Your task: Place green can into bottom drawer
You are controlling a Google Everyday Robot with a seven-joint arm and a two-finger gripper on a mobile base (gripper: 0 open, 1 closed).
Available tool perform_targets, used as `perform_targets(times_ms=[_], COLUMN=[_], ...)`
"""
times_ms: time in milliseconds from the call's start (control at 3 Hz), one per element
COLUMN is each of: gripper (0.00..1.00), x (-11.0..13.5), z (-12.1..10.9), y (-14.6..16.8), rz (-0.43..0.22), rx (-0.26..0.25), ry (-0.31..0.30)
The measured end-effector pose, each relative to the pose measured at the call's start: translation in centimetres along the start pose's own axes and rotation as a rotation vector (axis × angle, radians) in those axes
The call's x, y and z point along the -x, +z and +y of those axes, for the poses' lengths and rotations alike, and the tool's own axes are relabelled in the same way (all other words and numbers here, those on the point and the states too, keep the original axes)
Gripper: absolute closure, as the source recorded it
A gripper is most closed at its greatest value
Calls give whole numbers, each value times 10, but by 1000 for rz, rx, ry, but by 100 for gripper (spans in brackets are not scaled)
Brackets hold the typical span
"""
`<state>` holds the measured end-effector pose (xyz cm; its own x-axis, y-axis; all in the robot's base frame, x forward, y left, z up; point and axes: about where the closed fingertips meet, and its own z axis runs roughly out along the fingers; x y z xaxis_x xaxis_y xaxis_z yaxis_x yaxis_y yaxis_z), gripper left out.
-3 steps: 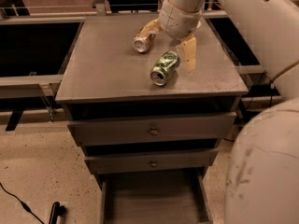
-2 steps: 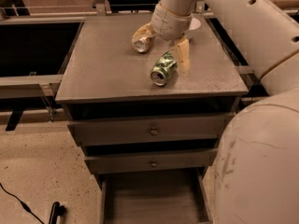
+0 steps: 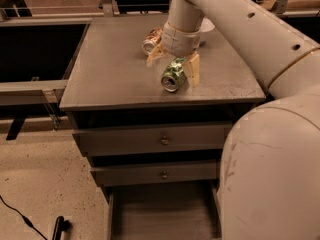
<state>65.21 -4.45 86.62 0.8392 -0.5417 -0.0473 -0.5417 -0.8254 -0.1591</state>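
Green can [image 3: 173, 75] lies on its side on the grey cabinet top [image 3: 115, 69], toward the right and not far from the front edge. One silver end faces forward and slightly left; the other end points back under my wrist. Its long axis therefore runs roughly front to back across the top. My gripper [image 3: 172, 70] hangs directly over it, reaching in from the right front. The fingers [image 3: 193, 70] are spread wide and come down on either side of the can body. The right finger sits just beside the can, perhaps touching; the left finger stands clearly apart from it, so nothing is gripped yet. The opening line crosses the can's axis, which I judge to be the correct orientation for pinching the round body, not the ends. Orange-copper can [image 3: 150, 40] lies behind and to the left, near the left finger but apart from the green one; closing should not catch it. Bottom drawer [image 3: 160, 216] stands pulled out below the two knobbed drawers [image 3: 164, 140], directly beneath the front edge. Judgement: next step is to lower slightly, close across the body, lift, then carry forward and down. Risk: the can may roll sideways if one finger arrives first.
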Motion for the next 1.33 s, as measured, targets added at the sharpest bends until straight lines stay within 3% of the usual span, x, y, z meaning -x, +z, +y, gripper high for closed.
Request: perform_targets(times_ms=[667, 1000, 1333], gripper=[64, 88, 100], x=[-17, -9, 13], z=[12, 15, 37], y=[22, 8, -37], rz=[57, 30, -38], rx=[85, 50, -54], ry=[-22, 50, 235])
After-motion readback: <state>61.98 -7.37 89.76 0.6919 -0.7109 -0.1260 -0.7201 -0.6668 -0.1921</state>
